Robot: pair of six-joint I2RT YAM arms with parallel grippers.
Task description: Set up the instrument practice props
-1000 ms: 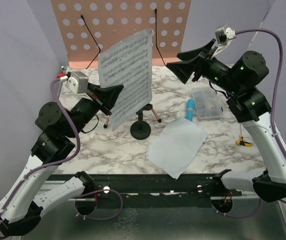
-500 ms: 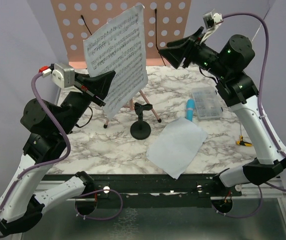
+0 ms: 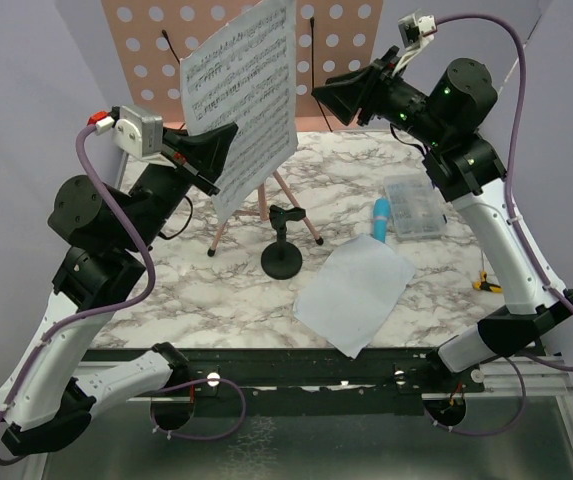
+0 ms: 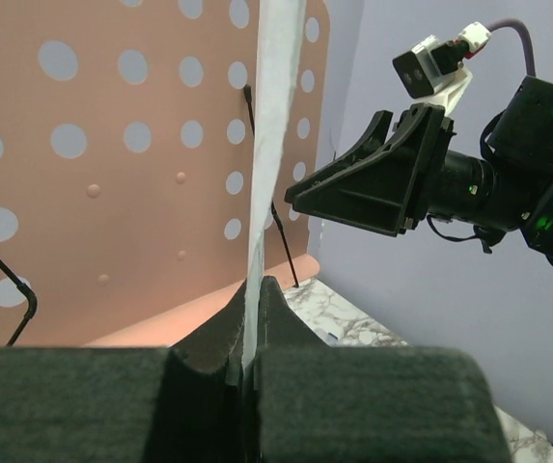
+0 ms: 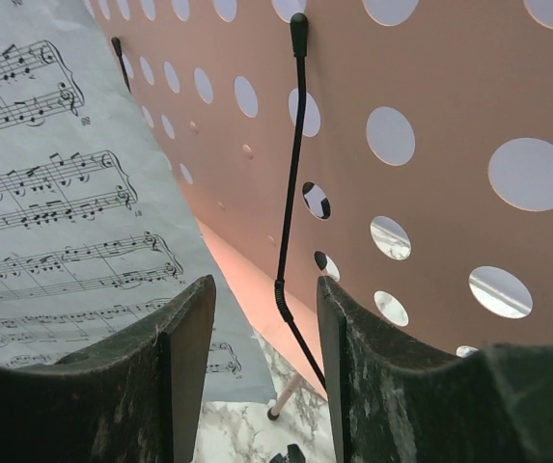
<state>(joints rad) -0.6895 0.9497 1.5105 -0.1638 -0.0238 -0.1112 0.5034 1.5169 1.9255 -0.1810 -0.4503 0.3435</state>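
A white, grey-veined marbled counter [image 3: 206, 290] was enclosed by plain pale lavender walls [image 3: 16, 90]; below its dark front rail [image 3: 306, 364], what was possibly brushed metal was seen.

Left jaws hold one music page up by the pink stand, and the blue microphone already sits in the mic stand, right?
No. The top view shows the blue microphone lying on the table beside the clear box; the mic stand is empty. The left jaws do hold the music page.

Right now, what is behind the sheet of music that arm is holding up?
The pink music stand, with its black page-holder wires showing on either side. The sheet covers the stand's middle, so that part is hidden.
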